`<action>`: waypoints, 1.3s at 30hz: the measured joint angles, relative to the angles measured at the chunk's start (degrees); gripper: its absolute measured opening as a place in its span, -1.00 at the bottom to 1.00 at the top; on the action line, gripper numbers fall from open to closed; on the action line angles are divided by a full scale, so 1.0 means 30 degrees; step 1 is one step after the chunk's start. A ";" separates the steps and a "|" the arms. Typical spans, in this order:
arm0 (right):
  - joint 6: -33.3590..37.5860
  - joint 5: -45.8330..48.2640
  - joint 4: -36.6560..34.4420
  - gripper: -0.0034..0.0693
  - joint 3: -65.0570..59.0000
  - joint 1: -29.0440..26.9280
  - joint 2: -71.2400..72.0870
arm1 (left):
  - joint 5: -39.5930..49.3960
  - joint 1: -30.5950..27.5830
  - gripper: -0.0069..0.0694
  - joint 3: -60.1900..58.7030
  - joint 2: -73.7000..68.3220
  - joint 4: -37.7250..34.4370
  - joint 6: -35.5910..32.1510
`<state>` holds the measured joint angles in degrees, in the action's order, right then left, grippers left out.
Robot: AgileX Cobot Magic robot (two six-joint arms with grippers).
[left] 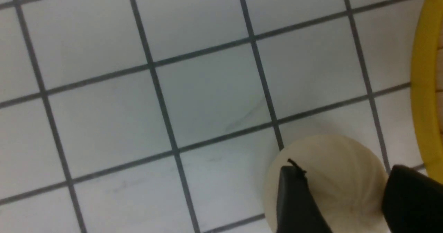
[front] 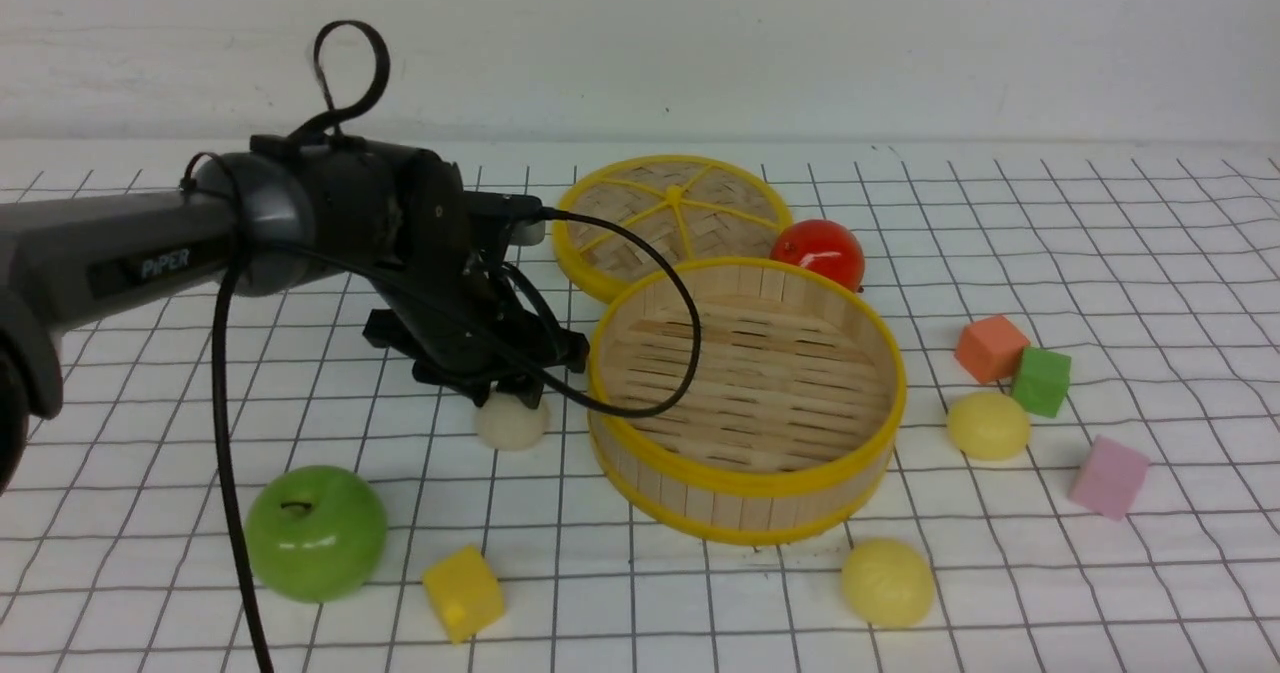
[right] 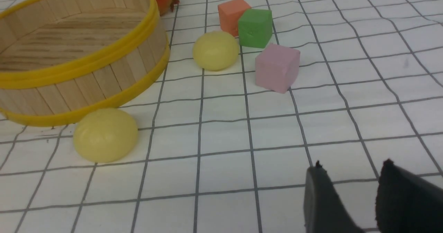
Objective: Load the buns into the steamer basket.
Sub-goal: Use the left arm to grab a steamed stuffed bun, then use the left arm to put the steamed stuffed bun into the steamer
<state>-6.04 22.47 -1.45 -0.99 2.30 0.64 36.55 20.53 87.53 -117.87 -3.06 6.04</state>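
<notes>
Just left of the round bamboo-slat steamer basket with yellow rims [front: 750, 481], my left tool [front: 500, 389] hangs low over the cream-white dome-shaped bun [front: 512, 425]. Its two black fingers [left: 294, 198] are spread apart, one to each side of the bun's top, and are not closed on it. That bun sits on the white gridded worktop [front: 1100, 253], close to the basket's left wall.

All three buns lie outside the basket. One pale yellow dome-shaped bun [front: 988, 425] rests just right of it. A second pale yellow bun [front: 887, 581] lies near its front rim, toward the right.

My right tool [right: 352, 167], seen only from its own wrist, has its jaws parted with nothing between them. It is over the worktop on the near right side of the basket, well apart from it.

Behind the basket lies a flat woven lid with yellow spokes [front: 672, 215], and a glossy red pomegranate [front: 820, 251] sits at the basket's far right rim. To the near left of the basket are a shiny green apple [front: 316, 531] and a yellow foam cube [front: 463, 593]. To its right an orange cube [front: 990, 347] touches a green cube [front: 1041, 381], and a pink cube [front: 1108, 477] lies farther out.
</notes>
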 joint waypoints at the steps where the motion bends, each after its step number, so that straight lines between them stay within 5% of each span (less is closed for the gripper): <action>1: 0.0000 0.0000 0.0000 -0.25 0.0000 0.0000 0.0000 | -0.0117 0.0000 0.06 0.0000 -0.0044 -0.0022 0.0000; 5: 0.0000 0.0000 0.0000 -0.25 0.0000 0.0000 0.0000 | -0.0417 0.0000 -0.07 0.0000 -0.0125 -0.0018 0.0000; 12: 0.0000 0.0000 0.0000 -0.25 0.0000 0.0000 0.0000 | -0.0091 0.0000 -0.77 0.0000 -0.0165 -0.0026 0.0000; 14: 0.0000 0.0000 0.0000 -0.25 0.0000 0.0000 0.0000 | 0.0415 0.0022 -0.83 0.0000 0.0055 -0.0026 0.0000; 21: 0.0000 0.0000 0.0000 -0.25 0.0000 0.0000 0.0000 | 0.2371 0.1209 -0.83 -0.0020 0.2758 0.0127 -0.0441; 32: 0.0000 0.0000 0.0000 -0.25 0.0000 0.0000 0.0000 | -0.0680 0.4086 -0.80 0.0727 0.2543 -0.0322 -0.1005; 36: 0.0000 0.0000 0.0000 -0.25 0.0000 0.0000 0.0000 | -0.1160 0.4021 -0.66 0.1206 0.0856 -0.0322 -0.1005; 39: 0.0000 0.0000 0.0000 -0.25 0.0000 0.0000 0.0000 | -0.1206 0.3998 -0.33 0.1551 -0.0076 -0.0253 -0.1005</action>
<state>-6.04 22.47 -1.45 -0.99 2.30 0.64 32.93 32.52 92.18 -118.10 -3.82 3.02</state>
